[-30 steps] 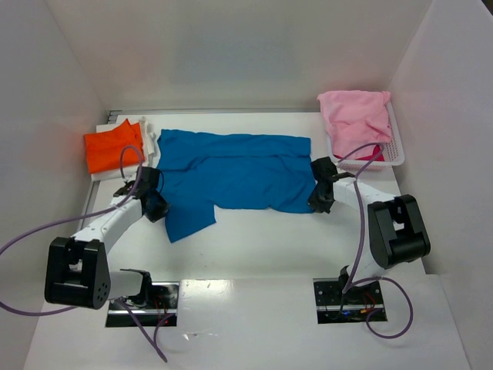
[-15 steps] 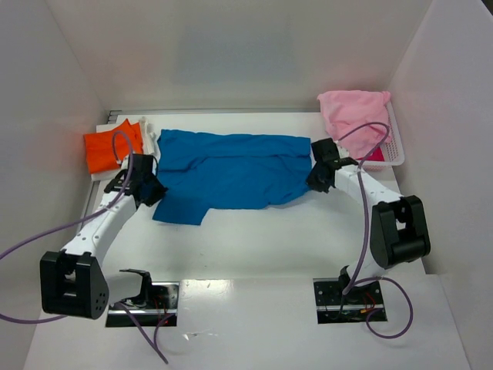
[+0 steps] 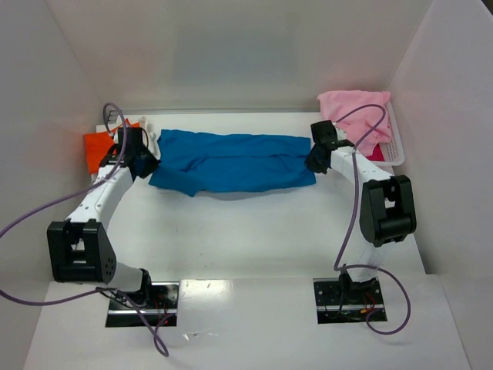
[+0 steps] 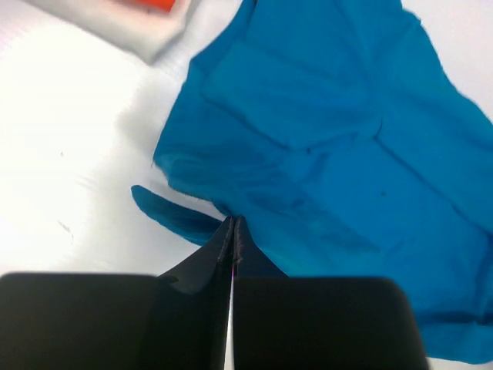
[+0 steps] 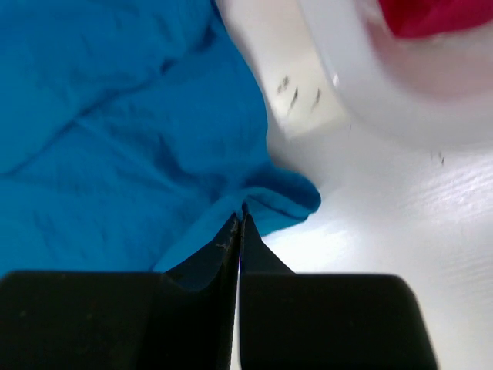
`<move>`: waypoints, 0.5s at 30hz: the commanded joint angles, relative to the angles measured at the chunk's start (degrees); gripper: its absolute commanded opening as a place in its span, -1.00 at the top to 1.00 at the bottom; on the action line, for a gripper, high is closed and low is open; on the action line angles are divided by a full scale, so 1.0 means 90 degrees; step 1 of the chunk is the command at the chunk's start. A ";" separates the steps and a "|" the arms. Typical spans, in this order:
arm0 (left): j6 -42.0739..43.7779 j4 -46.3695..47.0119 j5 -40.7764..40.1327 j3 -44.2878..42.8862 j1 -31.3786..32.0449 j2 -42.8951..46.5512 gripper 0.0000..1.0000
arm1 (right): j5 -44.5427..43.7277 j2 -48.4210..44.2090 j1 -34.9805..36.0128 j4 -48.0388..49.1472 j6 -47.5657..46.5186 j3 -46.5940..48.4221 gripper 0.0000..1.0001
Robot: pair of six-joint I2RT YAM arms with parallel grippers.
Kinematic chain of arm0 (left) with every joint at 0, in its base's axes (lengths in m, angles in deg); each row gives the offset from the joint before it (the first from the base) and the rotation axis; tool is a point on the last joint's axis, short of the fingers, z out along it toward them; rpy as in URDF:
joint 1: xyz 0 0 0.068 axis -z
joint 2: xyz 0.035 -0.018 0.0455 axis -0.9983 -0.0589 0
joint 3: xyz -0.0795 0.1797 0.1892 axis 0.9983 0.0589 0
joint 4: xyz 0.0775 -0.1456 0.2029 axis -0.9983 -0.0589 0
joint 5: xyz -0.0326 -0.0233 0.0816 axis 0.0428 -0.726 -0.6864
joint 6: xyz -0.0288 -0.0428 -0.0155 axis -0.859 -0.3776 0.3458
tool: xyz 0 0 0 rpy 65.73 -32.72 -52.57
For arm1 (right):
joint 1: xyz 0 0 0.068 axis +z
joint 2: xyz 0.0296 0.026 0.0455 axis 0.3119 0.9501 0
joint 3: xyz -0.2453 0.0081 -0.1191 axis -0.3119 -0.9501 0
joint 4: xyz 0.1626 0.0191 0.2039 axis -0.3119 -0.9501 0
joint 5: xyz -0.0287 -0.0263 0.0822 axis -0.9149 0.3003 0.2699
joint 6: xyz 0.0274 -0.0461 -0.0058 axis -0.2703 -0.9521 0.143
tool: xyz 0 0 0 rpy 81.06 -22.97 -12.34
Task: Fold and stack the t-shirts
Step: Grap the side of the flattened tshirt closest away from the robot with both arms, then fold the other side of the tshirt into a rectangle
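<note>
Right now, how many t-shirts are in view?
4: blue t-shirt mid-table, orange t-shirt far left with a white one beneath it, pink t-shirt atop the basket, right; red fabric beneath may be another.

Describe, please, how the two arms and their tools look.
The left arm and right arm have slim white links and bulky black joint blocks. Thin purple cables trail from both. The left tool and right tool are black and taper to a point.
</note>
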State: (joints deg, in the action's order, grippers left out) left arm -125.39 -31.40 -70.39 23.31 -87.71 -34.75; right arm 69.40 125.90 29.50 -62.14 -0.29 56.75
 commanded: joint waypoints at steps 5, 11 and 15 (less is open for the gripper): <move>0.0356 0.0695 0.0264 -0.0985 -0.0251 -0.0852 1.00 | -0.0194 0.0313 -0.0340 0.0343 -0.0275 0.0956 1.00; 0.0357 0.0867 0.0419 -0.1407 -0.0354 -0.1581 1.00 | -0.0262 0.0795 -0.0340 0.0343 -0.0410 0.1424 1.00; 0.0415 0.0903 0.0545 -0.1577 -0.0446 -0.1909 1.00 | -0.0262 0.1139 -0.0399 0.0343 -0.0468 0.1626 1.00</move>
State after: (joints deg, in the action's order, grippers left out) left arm -122.96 -25.41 -66.90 11.75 -90.51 -49.92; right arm 68.64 133.43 26.31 -60.30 -3.13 68.02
